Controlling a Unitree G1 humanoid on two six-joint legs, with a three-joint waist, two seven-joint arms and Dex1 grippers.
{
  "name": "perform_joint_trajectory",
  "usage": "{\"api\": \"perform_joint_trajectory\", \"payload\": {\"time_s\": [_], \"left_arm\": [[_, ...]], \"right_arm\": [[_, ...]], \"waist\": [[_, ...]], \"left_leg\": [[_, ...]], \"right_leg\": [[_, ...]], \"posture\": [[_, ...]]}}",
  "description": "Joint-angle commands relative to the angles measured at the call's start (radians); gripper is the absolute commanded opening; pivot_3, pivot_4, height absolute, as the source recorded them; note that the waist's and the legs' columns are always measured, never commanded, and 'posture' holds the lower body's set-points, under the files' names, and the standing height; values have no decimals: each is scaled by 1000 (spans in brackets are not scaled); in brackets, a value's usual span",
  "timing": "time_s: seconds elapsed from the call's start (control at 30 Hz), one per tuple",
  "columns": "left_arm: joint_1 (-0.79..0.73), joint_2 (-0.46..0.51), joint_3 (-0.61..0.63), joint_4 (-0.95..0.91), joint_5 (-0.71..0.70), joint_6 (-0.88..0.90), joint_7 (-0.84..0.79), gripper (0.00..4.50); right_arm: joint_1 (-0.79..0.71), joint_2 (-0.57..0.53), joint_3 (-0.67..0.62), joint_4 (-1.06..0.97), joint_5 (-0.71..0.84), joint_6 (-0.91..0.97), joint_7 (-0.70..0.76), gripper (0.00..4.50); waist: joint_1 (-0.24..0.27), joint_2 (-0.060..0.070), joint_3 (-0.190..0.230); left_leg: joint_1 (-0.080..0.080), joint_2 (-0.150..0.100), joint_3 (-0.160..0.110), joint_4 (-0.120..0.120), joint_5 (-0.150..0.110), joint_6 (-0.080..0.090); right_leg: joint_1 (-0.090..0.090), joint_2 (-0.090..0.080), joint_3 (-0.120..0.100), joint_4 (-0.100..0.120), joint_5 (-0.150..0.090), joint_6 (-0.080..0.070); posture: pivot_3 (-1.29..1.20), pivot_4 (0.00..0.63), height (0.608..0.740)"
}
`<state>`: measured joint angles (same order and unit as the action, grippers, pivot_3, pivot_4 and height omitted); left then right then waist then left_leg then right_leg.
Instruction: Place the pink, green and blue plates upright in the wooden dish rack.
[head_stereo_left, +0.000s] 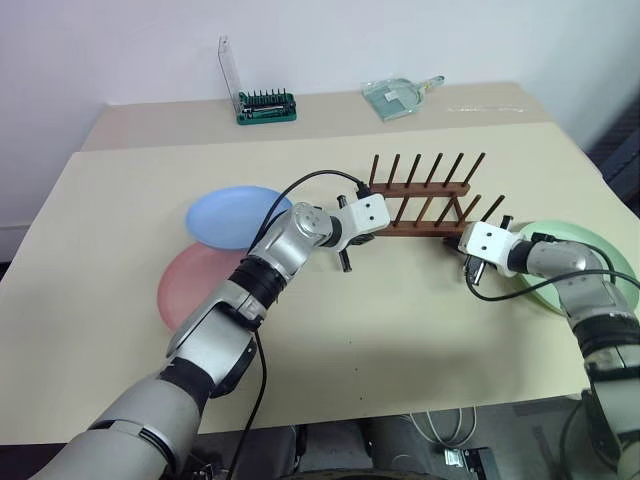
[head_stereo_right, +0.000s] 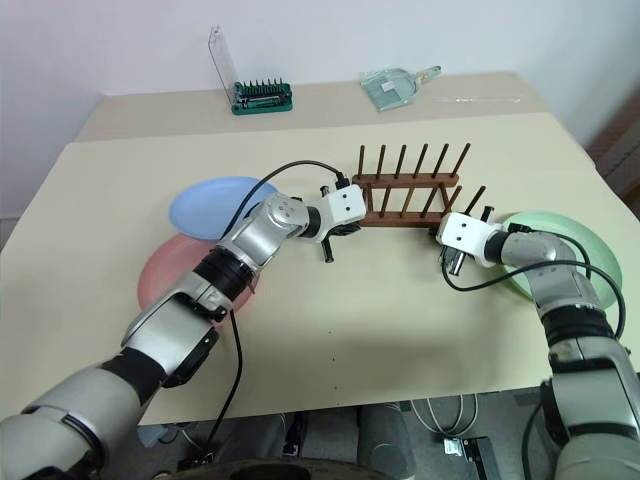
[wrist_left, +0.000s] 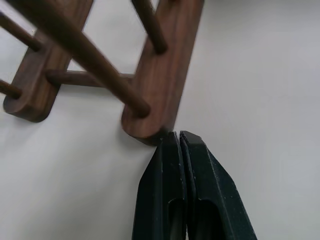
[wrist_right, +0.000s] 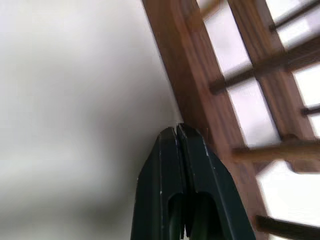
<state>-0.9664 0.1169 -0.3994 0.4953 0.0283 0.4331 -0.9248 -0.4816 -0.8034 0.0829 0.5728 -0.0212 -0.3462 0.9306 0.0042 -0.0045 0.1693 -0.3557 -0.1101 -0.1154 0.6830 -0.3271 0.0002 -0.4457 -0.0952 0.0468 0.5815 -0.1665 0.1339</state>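
I saw the wooden dish rack (head_stereo_left: 425, 200) standing mid-table on the cream table (head_stereo_left: 400, 330), the left gripper (wrist_left: 179, 136) pressed together at its left end and the right gripper (wrist_right: 176, 131) together at its near rail. Blue plate (head_stereo_left: 228, 215) and pink plate (head_stereo_left: 192, 282) lay flat left, green plate (head_stereo_left: 590, 250) right. A white wall (head_stereo_left: 300, 40) rose behind.

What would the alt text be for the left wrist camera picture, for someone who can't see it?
Two black gripper fingers, pressed shut together, point their tips at the rounded end of one base rail of a dark brown wooden dish rack, seemingly touching it. Thin wooden pegs rise from the rack's two rails, which stand on a pale cream tabletop.
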Motion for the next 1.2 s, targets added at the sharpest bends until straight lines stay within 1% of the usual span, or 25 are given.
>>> {"api": "perform_joint_trajectory", "payload": {"time_s": [0.03, 0.07, 0.1, 0.13, 0.17, 0.2, 0.23, 0.27, 0.3, 0.37, 0.43, 0.47, 0.53, 0.6, 0.7, 0.77, 0.8, 0.87, 0.97, 1.07, 1.13, 1.2], "left_arm": [[4, 75, 59, -245, -144, 216, -152, 26], [8, 115, 63, -293, -152, 239, -172, 26], [4, 159, 76, -342, -193, 304, -213, 542], [-1, 201, 90, -388, -232, 361, -248, 847], [-4, 237, 100, -430, -264, 391, -278, 1399], [-5, 260, 105, -458, -286, 411, -292, 1902], [-10, 281, 114, -482, -311, 440, -300, 2375], [-22, 324, 129, -504, -335, 465, -324, 2922], [-29, 356, 139, -521, -354, 485, -338, 3354], [-54, 430, 150, -523, -359, 499, -354, 4455], [-95, 498, 174, -477, -340, 500, -335, 4500], [-113, 523, 184, -457, -337, 504, -326, 4500], [-197, 567, 230, -350, -316, 584, -241, 4500], [-238, 635, 226, -295, -290, 603, -225, 4500], [-270, 763, 195, -246, -289, 657, -280, 4500], [-279, 872, 164, -234, -281, 768, -292, 4500], [-283, 902, 157, -227, -284, 814, -290, 4500], [-277, 939, 160, -198, -275, 865, -256, 4500], [-274, 966, 194, -129, -272, 1003, -179, 4500], [-142, 1078, 222, -176, -287, 1090, -136, 4500], [-88, 1132, 247, -175, -351, 1161, -123, 4500], [26, 1185, 273, -240, -435, 1181, -120, 4500]], "right_arm": [[57, -14, -136, -272, 272, 230, 93, 0], [77, -14, -177, -352, 360, 315, 103, 0], [98, -17, -216, -424, 442, 396, 107, 0], [113, -26, -263, -492, 578, 545, 124, 244], [129, -33, -307, -550, 712, 665, 150, 533], [139, -36, -339, -589, 799, 750, 164, 851], [152, -33, -356, -622, 808, 761, 156, 1253], [162, -23, -382, -665, 841, 785, 133, 1810], [171, -15, -400, -697, 861, 805, 112, 2245], [187, -5, -426, -751, 902, 839, 97, 3343], [198, 8, -419, -773, 894, 841, 90, 4265], [202, 14, -411, -778, 879, 833, 87, 4442], [199, 44, -388, -789, 852, 809, 68, 4442], [186, 76, -369, -801, 811, 771, 39, 4442], [164, 108, -359, -819, 864, 822, 31, 4442], [128, 138, -322, -796, 804, 771, 20, 4442], [115, 149, -307, -789, 774, 748, 16, 4442], [95, 169, -290, -772, 767, 751, 17, 4442], [72, 197, -276, -749, 776, 756, 31, 4442], [49, 215, -245, -714, 743, 729, 56, 4442], [32, 222, -236, -699, 735, 720, 68, 4442], [21, 226, -230, -689, 727, 713, 78, 4442]], "waist": [[-1, 1, 0], [-4, 1, 0], [-11, 1, 0], [-16, 2, 0], [-17, 2, 0], [-17, 2, 0], [-16, 2, 0], [-15, 1, 0], [-15, 1, 0], [-13, 1, 0], [-14, 1, 0], [-15, 1, 0], [-15, 1, 0], [-19, 0, 1], [-24, 2, 0], [-27, 1, 1], [-26, 1, 1], [-22, 1, 1], [-14, -1, 2], [-24, -1, 2], [-32, -2, 2], [-40, -2, 2]], "left_leg": [[0, 0, 0, 0, 0, 0], [0, 0, 0, 0, 0, 0], [0, 0, 0, 0, 0, 0], [1, 0, 0, 0, 0, 0], [2, 0, -1, 0, 0, 0], [1, 1, -1, 0, -1, 1], [1, 1, -2, 0, -1, 2], [2, 1, -2, 0, -2, 3], [2, 1, -2, 0, -2, 3], [2, 1, -2, 0, -3, 4], [2, 1, -2, 0, -2, 4], [2, 1, -2, 0, -2, 4], [2, 0, -1, 0, -2, 3], [2, 1, -1, 0, -1, 2], [2, 1, 0, -1, 0, 0], [2, 1, 1, -1, 0, 0], [1, 1, 1, -1, 0, 0], [1, 1, 1, -1, 0, 0], [0, 0, 1, 1, 0, 0], [1, 0, 1, 1, 0, 0], [1, 1, 3, -1, 0, 0], [-2, 1, 4, -1, 0, 0]], "right_leg": [[0, 0, 0, 0, 0, 0], [0, 0, 0, 0, 0, 0], [0, 0, 0, 0, 0, 0], [0, 0, 0, 1, 0, 0], [0, 0, 0, 1, 0, 0], [0, 1, 0, 1, 0, -1], [1, 1, 0, 1, 0, -1], [1, 1, 0, 1, 0, -1], [2, 1, 0, 1, 0, -1], [2, 0, 0, 1, 0, -1], [2, 0, -1, 1, 0, -1], [1, 0, -1, 1, 0, -1], [1, 1, -1, 1, 0, -1], [1, 1, -1, 1, 0, -1], [-1, 1, 0, 2, 0, -1], [-2, 1, 0, 2, 0, -1], [-3, 1, 0, 3, 0, -1], [-4, 1, 0, 6, 0, -1], [-4, 1, 0, 11, 0, -1], [-5, 1, 0, 12, 0, -1], [-9, 1, 0, 15, 0, -1], [-14, 1, 0, 16, 0, -1]], "posture": [[0, 150, 735], [0, 150, 735], [0, 150, 735], [0, 150, 735], [0, 150, 735], [0, 150, 735], [0, 150, 735], [0, 150, 735], [0, 150, 735], [0, 150, 735], [0, 150, 735], [0, 150, 735], [0, 150, 735], [0, 150, 735], [0, 150, 735], [0, 150, 735], [0, 150, 735], [0, 150, 735], [0, 150, 735], [0, 150, 735], [0, 150, 735], [0, 150, 735]]}}
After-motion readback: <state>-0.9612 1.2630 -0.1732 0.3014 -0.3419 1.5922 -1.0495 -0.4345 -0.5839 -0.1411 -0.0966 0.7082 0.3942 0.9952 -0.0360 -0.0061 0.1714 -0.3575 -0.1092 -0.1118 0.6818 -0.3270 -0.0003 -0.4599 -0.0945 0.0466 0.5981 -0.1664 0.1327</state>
